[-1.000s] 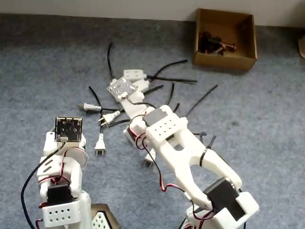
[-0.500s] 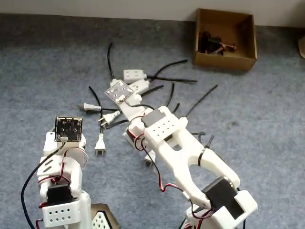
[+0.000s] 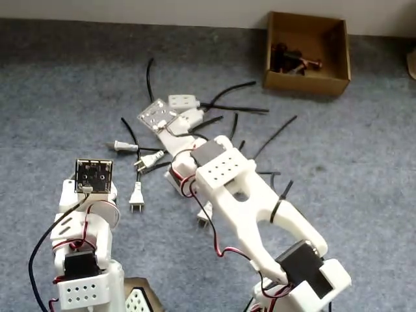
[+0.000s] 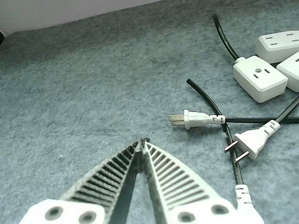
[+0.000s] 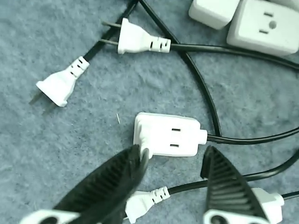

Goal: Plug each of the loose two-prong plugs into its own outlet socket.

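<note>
Right gripper (image 5: 175, 156): jaws wide apart, nothing held, straddling one end of a white two-slot outlet socket (image 5: 168, 135) that lies flat near the middle of the carpet (image 3: 58, 84). One fingertip sits at the socket's corner; I cannot tell if it touches. Left gripper (image 4: 141, 141): closed tip to tip, empty, over bare carpet toward the near left corner. Three loose plugs lie left of the socket: far plug (image 3: 123, 147), middle plug (image 3: 151, 160), near plug (image 3: 136, 195). A fourth plug (image 5: 145, 203) lies just beside the socket. Judgement: the plugs are light, hard moulded plastic and rather smooth. Their cords are stiff enough to drag and twist the body. Hold one across the flat flanks behind the prongs, never on the prongs or the cord. The socket is also light and likely to slide on the pile unless pinned. Obstacles: black cords (image 3: 234, 88) cross between plugs and sockets. More white sockets (image 3: 183, 102) cluster toward the far edge. Cardboard box (image 3: 305, 55) at the far right corner, well apart.
</note>
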`<state>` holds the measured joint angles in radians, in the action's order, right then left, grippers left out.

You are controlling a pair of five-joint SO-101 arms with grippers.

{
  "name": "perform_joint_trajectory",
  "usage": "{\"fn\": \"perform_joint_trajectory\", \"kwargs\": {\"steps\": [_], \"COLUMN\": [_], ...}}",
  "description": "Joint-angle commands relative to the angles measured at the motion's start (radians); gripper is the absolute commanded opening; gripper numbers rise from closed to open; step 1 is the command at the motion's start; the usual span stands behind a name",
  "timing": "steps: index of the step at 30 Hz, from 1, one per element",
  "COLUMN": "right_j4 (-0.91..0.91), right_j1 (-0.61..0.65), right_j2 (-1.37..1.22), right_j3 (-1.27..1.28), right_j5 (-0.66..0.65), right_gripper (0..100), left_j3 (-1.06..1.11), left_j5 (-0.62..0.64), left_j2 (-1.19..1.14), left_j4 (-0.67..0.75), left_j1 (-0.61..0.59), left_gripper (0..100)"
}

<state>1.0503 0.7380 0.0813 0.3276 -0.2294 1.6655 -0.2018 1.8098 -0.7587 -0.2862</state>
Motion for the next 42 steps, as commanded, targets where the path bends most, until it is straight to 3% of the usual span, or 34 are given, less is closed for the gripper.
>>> {"fn": "perform_joint_trajectory", "kwargs": {"steps": [1, 32, 42], "right_j4": [0.077, 0.590, 0.670], "right_j1": [0.025, 0.079, 0.160], "right_j2": [0.033, 0.033, 0.033], "right_j3": [-0.125, -0.717, -0.880], "right_j5": [-0.012, -0.014, -0.012], "right_gripper": [20.7, 20.7, 20.7], "left_j3": [-0.024, -0.022, -0.021], "left_j5": [0.002, 0.002, 0.002], "left_j2": [0.013, 0.013, 0.013], "left_j4": [0.003, 0.003, 0.003], "left_j1": [-0.002, -0.002, -0.002], "left_gripper": [1, 1, 1]}}
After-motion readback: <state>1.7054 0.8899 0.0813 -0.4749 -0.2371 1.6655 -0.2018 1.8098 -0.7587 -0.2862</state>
